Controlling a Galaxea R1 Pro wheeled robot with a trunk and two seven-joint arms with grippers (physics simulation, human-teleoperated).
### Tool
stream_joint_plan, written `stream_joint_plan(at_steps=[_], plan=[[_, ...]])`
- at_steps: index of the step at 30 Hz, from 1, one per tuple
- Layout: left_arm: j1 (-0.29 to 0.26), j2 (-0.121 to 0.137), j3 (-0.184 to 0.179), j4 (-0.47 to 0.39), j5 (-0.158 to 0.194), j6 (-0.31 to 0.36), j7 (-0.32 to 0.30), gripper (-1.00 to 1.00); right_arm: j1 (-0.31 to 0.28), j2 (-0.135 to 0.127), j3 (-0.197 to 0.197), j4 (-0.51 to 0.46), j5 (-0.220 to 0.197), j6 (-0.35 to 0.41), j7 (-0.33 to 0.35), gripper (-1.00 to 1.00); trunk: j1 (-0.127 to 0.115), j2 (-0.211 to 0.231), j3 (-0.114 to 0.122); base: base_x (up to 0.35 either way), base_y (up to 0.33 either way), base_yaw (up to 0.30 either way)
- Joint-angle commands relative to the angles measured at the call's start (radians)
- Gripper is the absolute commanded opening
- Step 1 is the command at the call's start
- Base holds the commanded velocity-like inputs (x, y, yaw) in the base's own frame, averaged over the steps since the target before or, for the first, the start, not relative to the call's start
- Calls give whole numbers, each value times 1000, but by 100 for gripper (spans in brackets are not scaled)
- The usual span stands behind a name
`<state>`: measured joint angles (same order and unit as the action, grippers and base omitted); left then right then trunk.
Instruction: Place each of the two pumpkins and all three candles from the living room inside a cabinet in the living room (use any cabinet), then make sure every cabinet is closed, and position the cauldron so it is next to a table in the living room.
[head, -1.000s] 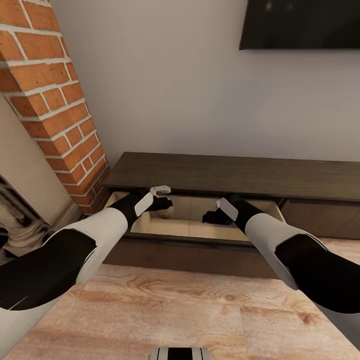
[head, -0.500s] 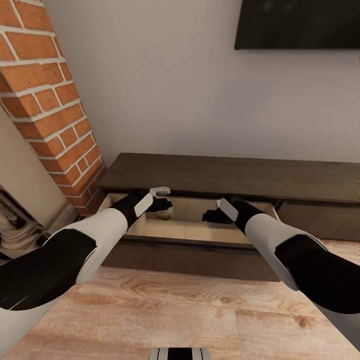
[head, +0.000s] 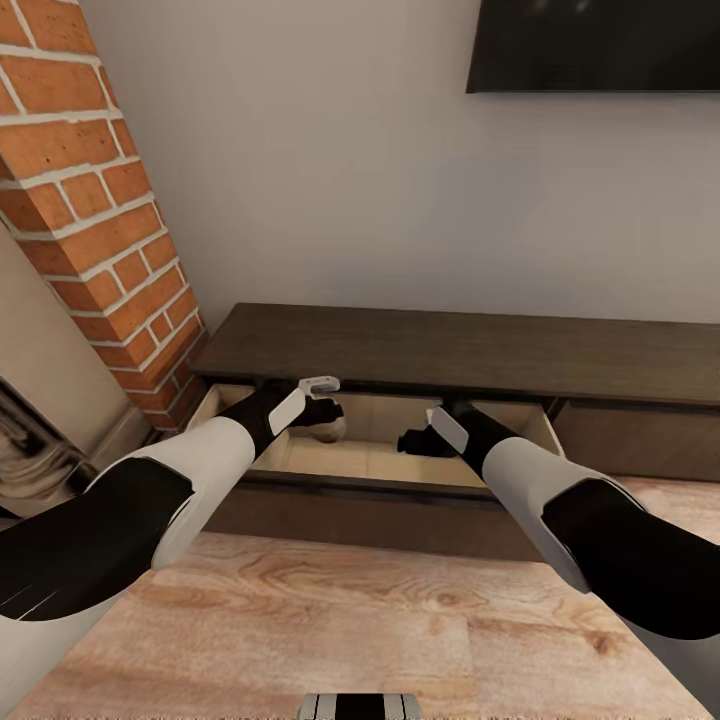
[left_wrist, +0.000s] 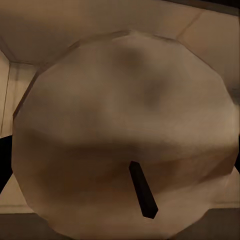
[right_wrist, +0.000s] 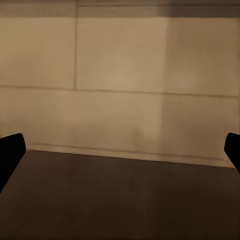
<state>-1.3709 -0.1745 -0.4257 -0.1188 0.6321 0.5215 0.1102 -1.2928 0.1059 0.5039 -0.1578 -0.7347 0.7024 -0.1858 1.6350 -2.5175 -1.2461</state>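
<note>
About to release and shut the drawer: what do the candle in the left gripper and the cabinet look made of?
The candle looks like matte tan wax, softly banded, with a dark wick; a faceted render, so hedged. The cabinet looks like dark brown wood with faint grain and a satin top; its open drawer has a paler, smooth lining, possibly light wood.

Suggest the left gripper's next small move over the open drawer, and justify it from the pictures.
Probably open the left gripper to release the candle: it is already inside the cabinet's open drawer, seemingly low over the floor. The right gripper is open and empty.
</note>
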Motion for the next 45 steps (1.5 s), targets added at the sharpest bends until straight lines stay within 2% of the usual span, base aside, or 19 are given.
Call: stream_joint_plan(at_steps=[1,12,27,31,40,43,45], plan=[[-1,0,-4,-2,6,5,6,-100,0,0,5,-2,-11,3,-8,100,0,-1,-6,0,0,0],[0,0,-4,-1,6,5,6,-100,0,0,5,-2,-11,4,-8,100,5,-3,-65,0,0,0],[-2,0,-7,-5,2,5,14,-100,-4,-10,-6,-9,-14,5,-12,100,5,-3,-89,0,0,22],[-2,2,-6,-7,-16,29,19,-100,-7,-10,-7,-11,-14,5,-12,100,5,-3,-95,0,0,72],[-2,8,-6,-5,-25,49,22,-100,-7,-5,-3,-11,-12,5,-12,100,5,-3,-105,79,0,28],[-2,8,-7,-6,-51,49,24,-100,-7,-5,1,-11,-12,5,-12,100,5,-3,-105,246,0,1],[-2,7,-6,-7,-82,49,24,-100,-7,-4,3,-10,-12,5,-12,100,5,-3,-105,83,0,0]])
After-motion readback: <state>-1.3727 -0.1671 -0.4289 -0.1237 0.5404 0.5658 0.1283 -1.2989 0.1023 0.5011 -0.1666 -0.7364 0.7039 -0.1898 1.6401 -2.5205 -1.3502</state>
